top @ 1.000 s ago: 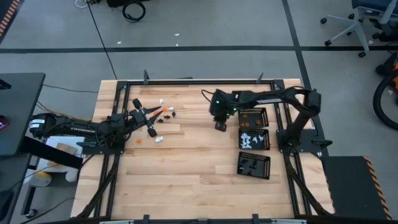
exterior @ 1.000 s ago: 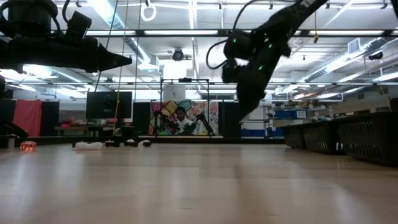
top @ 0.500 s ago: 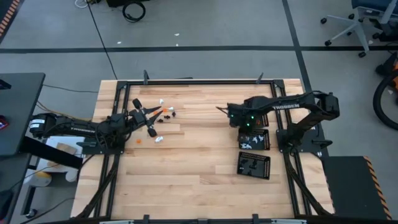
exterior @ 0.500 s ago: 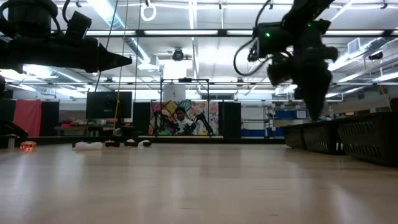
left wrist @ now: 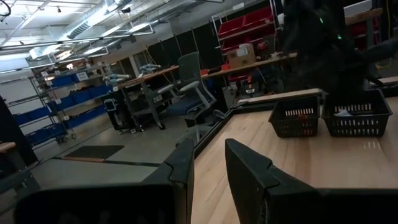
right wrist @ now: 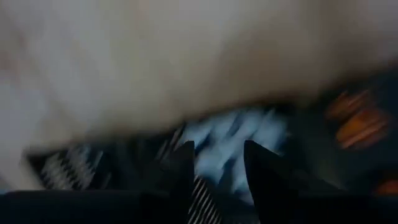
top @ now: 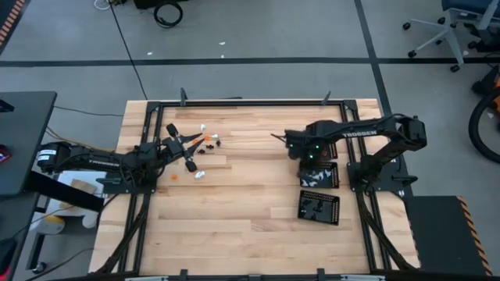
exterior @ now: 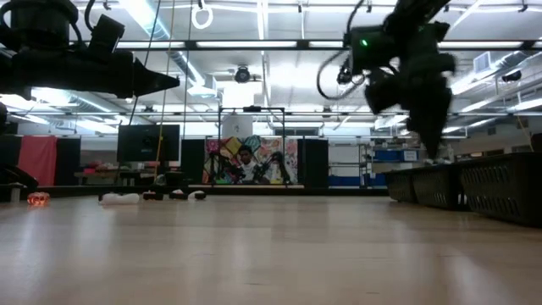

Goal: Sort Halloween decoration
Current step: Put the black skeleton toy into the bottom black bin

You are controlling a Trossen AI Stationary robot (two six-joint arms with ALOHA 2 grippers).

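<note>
three black perforated trays (top: 319,176) sit in a column on the right side of the high view, close to the table's right frame rail (top: 364,195); the nearest one in the frame's lower right lies slightly apart from the other two. the right gripper (top: 310,153) hangs over the top tray of that column, and in the right wrist view its two fingers (right wrist: 180,167) stand apart with nothing between them, above blurred white and orange shapes in the trays. the wooden table (top: 250,211) is bare across its whole lower half and through the middle, leaving wide room between the two arms. the halloween decoration (top: 205,144) lies scattered in the upper left part of the table: small white, orange and black pieces, one orange piece (top: 174,176) off by itself nearer the left rail. the left gripper (top: 187,148) is held high above these pieces; its fingers (left wrist: 181,167) show a narrow gap in the left wrist view, and i cannot tell whether anything sits in it. beyond the table's far edge, grey floor, a cable coil (top: 167,12) at the top of the frame, and an office chair (top: 447,31) in the upper right corner. in the low view, shelving and ceiling lights fill the room behind.
</note>
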